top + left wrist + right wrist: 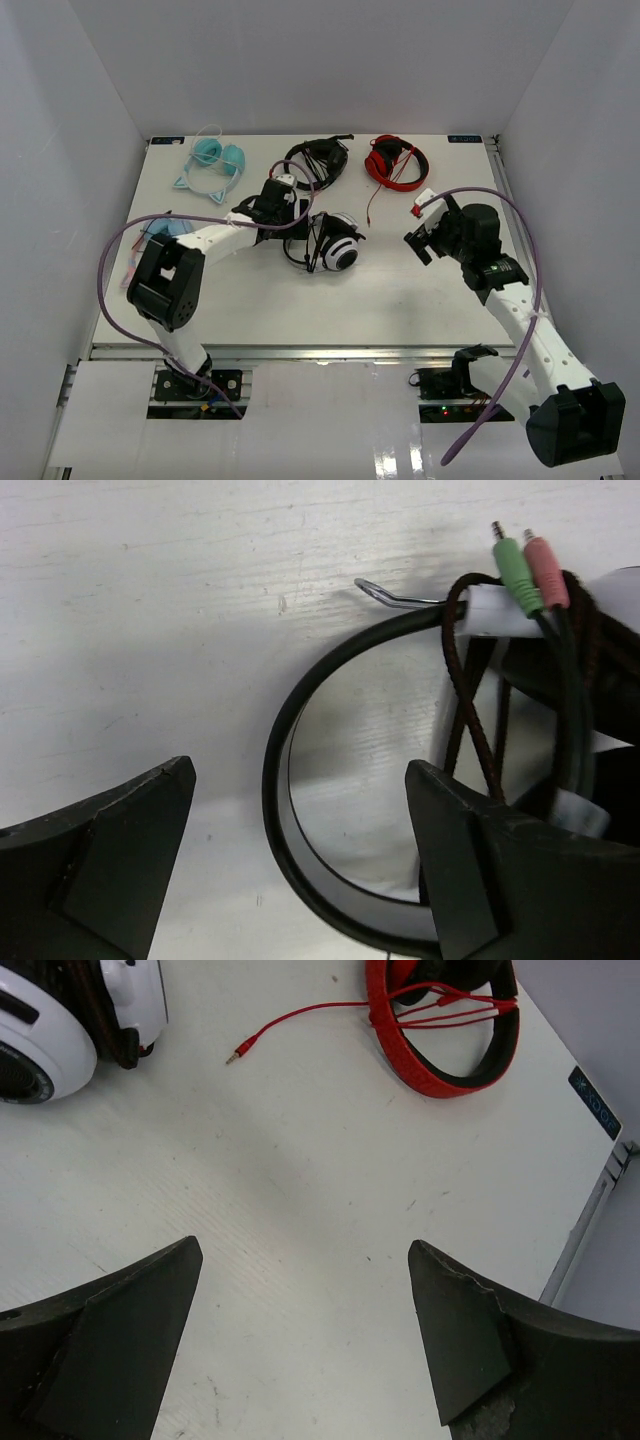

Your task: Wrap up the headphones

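The white headphones (pixel 336 246) with black cushions lie at the table's middle. My left gripper (pixel 296 222) is open just left of them. In the left wrist view their black headband (pixel 278 810) curves between my open fingers (pixel 300 770). The thin cable (pixel 470 710) is bunched against the right finger, with its green and pink plugs (pixel 522 572) pointing up. My right gripper (pixel 421 240) is open and empty to the right of the headphones. In the right wrist view it (pixel 300 1245) is over bare table, and one white cup (pixel 45 1030) shows at the top left.
Red-and-black headphones (pixel 393 160) lie at the back right, their red cable (pixel 300 1022) trailing toward the middle. All-black headphones (pixel 318 158) lie behind the left gripper. Teal headphones (pixel 212 162) lie at the back left. A blue item (pixel 166 232) lies at the left edge.
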Controlling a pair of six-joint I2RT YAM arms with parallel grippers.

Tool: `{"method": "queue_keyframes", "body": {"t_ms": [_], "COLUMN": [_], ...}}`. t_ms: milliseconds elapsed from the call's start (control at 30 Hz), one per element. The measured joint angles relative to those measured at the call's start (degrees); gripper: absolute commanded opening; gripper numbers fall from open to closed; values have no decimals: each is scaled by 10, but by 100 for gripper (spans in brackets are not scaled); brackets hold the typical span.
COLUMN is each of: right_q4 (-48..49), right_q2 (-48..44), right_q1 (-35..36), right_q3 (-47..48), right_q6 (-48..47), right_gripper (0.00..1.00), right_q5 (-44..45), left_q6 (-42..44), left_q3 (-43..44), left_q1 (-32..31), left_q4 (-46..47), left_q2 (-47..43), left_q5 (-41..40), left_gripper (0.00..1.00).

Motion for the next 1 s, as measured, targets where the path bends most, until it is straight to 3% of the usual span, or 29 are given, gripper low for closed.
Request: {"method": "queue_keyframes", "body": {"t_ms": [267,500,667,833,1000], "right_q4": [-15,-18,-23,-17,-9], "right_q2": [-36,-36,-46,-84,-122], "right_q1": [-29,-29,-32,-43,-80], "right_q3": [-1,0,-3,-43,-105], "right_q6": [104,176,207,237,261], "right_gripper": [90,90,90,90,90], "right_q5": [-17,44,79,106,93], "left_q6": [28,100,122,123,124], "left_q3": [-74,-289,-407,-422,-422], "left_q1": [0,1,1,1,1], "left_q4": [27,98,91,94,99], "left_q2": [-232,-571,-767,-874,-896], "left_q5": [6,85,123,112,106], "left_gripper": [98,98,98,98,98]}}
